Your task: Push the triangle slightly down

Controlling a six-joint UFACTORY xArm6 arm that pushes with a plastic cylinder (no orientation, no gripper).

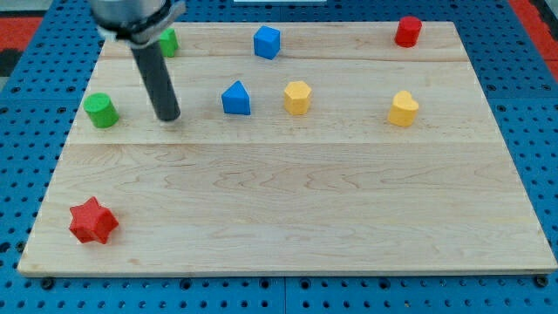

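The blue triangle block [235,98] sits on the wooden board [288,209] in its upper middle. My tip [168,117] rests on the board to the left of the triangle, a short gap away, between it and a green cylinder [101,111]. The dark rod rises from the tip to the view's top left.
A blue cube [267,42] lies above the triangle. A yellow hexagon [297,97] is just right of it. A yellow heart [403,109] and red cylinder [407,31] are at the right. A green block [168,42] is partly hidden behind the rod. A red star [92,221] lies bottom left.
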